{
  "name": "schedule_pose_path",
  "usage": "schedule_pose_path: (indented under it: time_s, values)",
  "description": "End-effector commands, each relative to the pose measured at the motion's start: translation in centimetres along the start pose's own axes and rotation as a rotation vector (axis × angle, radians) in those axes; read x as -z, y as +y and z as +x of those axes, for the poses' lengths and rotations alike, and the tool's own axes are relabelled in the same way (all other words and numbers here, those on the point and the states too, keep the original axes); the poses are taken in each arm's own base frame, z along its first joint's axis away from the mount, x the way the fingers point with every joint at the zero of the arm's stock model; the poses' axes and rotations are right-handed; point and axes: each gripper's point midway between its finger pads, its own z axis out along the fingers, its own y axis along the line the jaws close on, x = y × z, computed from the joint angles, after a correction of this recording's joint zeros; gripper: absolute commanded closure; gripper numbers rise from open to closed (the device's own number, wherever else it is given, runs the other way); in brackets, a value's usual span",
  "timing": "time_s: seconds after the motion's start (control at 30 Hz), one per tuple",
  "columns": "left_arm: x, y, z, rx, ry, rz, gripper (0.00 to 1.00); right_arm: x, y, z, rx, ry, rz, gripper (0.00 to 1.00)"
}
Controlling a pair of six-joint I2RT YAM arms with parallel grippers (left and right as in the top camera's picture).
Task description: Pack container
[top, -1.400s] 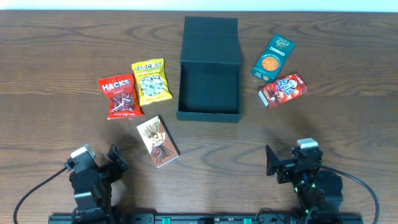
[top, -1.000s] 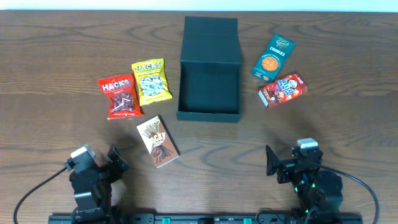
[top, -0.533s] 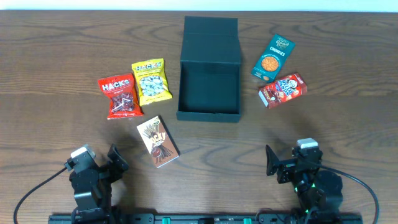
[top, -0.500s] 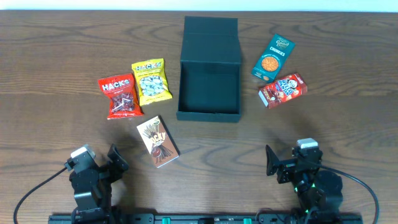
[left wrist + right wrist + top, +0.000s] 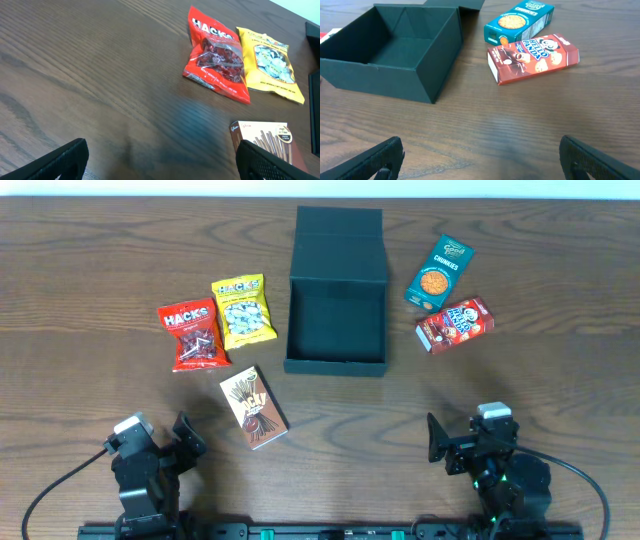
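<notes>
At the middle of the bench (image 5: 560, 380), toward its far side, stands the container (image 5: 336, 366), open and empty, its flap lid laid back flat behind it. It looks like stiff board with a matte skin, so I'd judge it light, rigid and not slippery, though light enough to skid if nudged. A side wall pinched over the rim seems the surest hold. To close it, the lid's free far edge is the place.

Left of the container lie a yellow snack bag (image 5: 243, 311) and, beyond that, a red snack bag (image 5: 194, 334), both soft and crinkly. Off the container's near-left corner sits a box of chocolate sticks (image 5: 253, 407). To its right are a teal carton (image 5: 439, 273) and, nearer, a red biscuit box (image 5: 455, 324), close together.

The left hand (image 5: 160, 162) and right hand (image 5: 482, 160) both hang well short of the container's near wall, fingers spread wide, holding nothing. Nothing blocks the opening from above, and only the stick box lies on the left hand's way in.
</notes>
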Motion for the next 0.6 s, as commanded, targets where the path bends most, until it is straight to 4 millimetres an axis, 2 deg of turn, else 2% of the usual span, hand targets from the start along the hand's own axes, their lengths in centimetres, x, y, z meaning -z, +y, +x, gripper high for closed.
schedule_pose_path:
  time_s: [0.0, 0.07, 0.2, 0.37, 0.57]
  values:
    - [-0.2, 0.0, 0.3, 0.008, 0.004, 0.003, 0.05, -0.1, 0.1, -0.2, -0.023, -0.013, -0.009, 0.01]
    - [-0.2, 0.0, 0.3, 0.008, 0.004, 0.003, 0.05, 0.0, 0.9, -0.7, -0.070, -0.034, -0.054, 0.01]
    - [-0.2, 0.0, 0.3, 0.008, 0.004, 0.003, 0.05, 0.5, 3.9, -1.9, -0.278, -0.047, -0.238, 0.01]
    - [-0.2, 0.0, 0.3, 0.008, 0.004, 0.003, 0.05, 2.3, 8.5, -1.4, -0.633, 0.115, -0.521, 0.01]
    - [-0.2, 0.0, 0.3, 0.008, 0.004, 0.003, 0.05, 3.5, 10.4, -1.2, -0.820, 0.235, -0.628, 0.01]
